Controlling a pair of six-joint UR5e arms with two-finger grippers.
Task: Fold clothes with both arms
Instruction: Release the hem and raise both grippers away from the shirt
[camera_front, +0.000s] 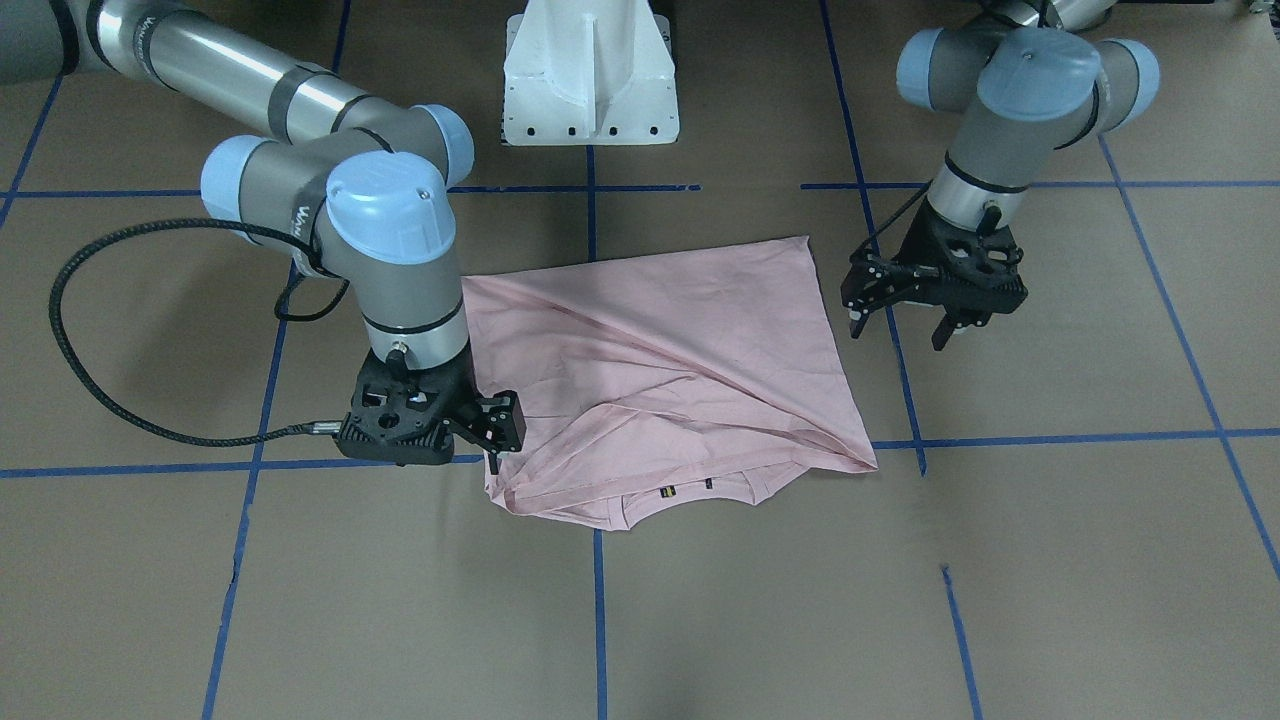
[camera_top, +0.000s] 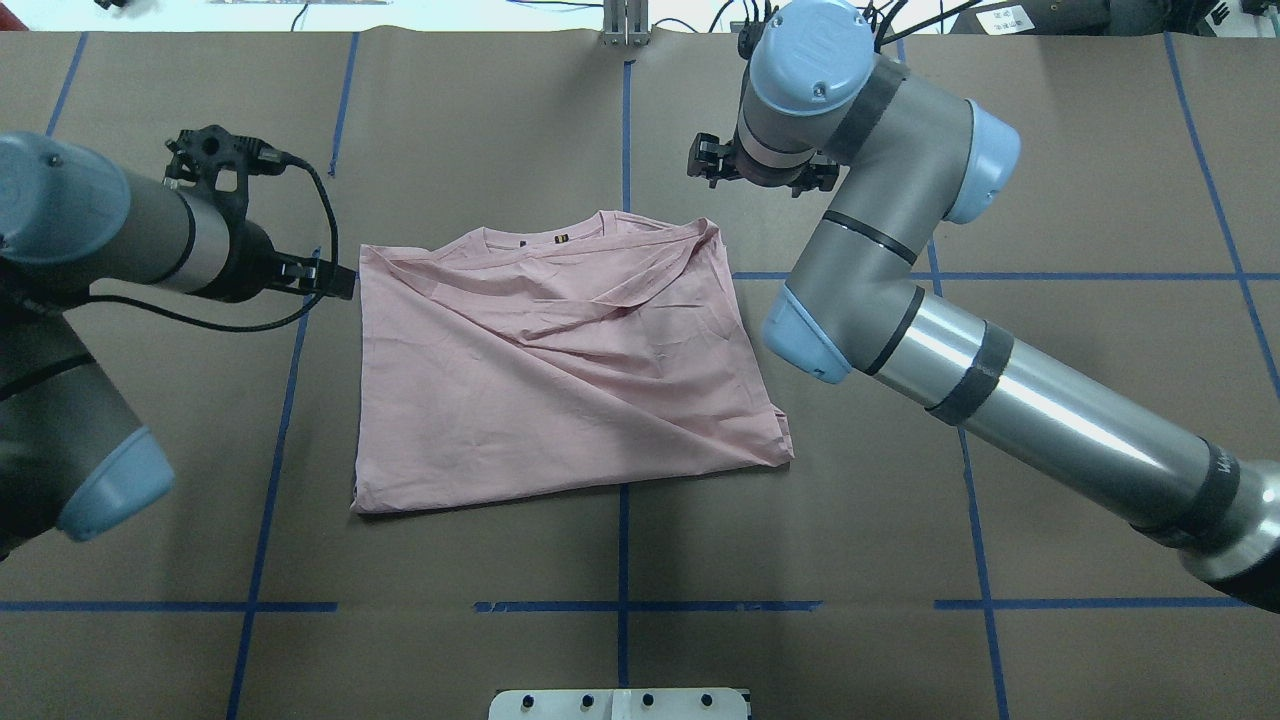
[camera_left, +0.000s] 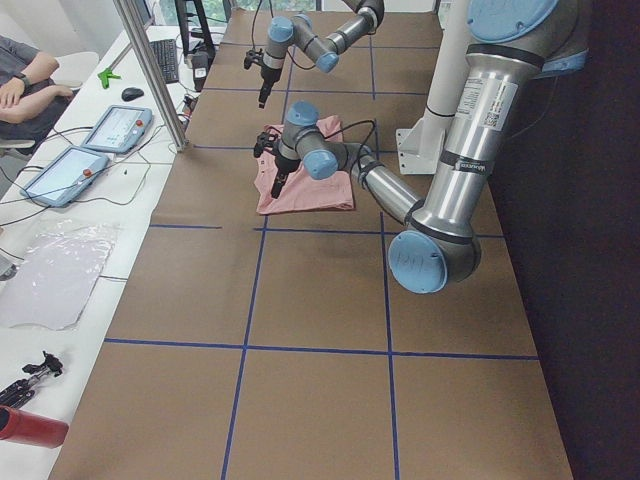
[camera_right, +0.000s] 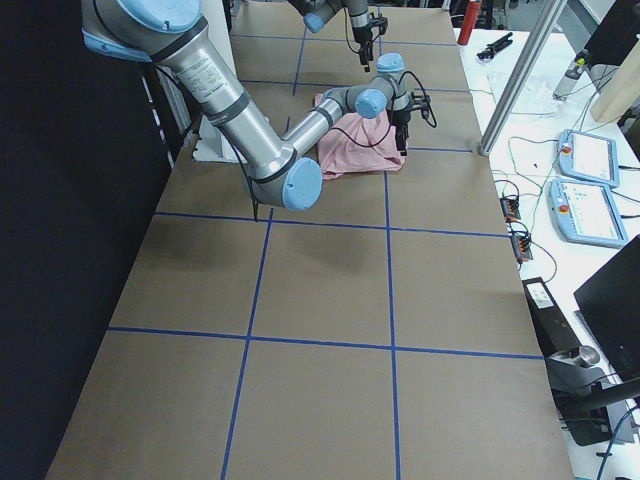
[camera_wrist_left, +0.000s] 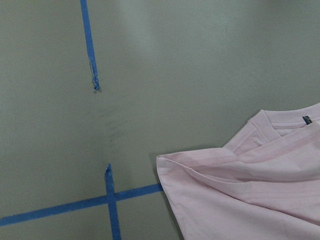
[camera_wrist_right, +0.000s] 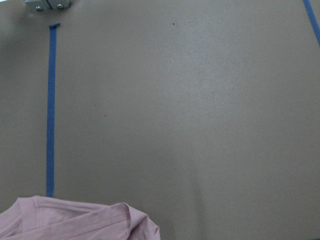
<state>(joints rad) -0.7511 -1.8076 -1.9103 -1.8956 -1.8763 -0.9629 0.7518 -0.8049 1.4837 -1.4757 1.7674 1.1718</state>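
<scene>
Two claws beside the T-shirt (camera_top: 560, 370) — left claw (camera_front: 898, 335) apart, plain only front-on; right claw (camera_front: 497, 445) unclear.

T-shirt (camera_top: 560, 390): soft matt pink cloth, creased. Table cover (camera_top: 1100, 150): matt brown paper, smooth, with blue tape lines (camera_top: 622, 130). Right arm (camera_top: 1060, 420): shiny metal tube, smooth light-blue plastic-looking joint caps (camera_top: 815, 45). Left gripper (camera_front: 898, 336): matt black.

The near left arm (camera_left: 452, 150) bends low over the brown desk (camera_left: 320, 400), and its left pincer (camera_left: 277, 186) points down in front of the pink T-shirt (camera_left: 318, 192) — contact cannot be judged. The far right arm (camera_left: 345, 30) hangs its right pincer (camera_left: 263, 95) beyond the shirt. A white side desk (camera_left: 70, 360) — along the view's left — carries two tablets (camera_left: 118, 128) and a keyboard (camera_left: 165, 58).
</scene>
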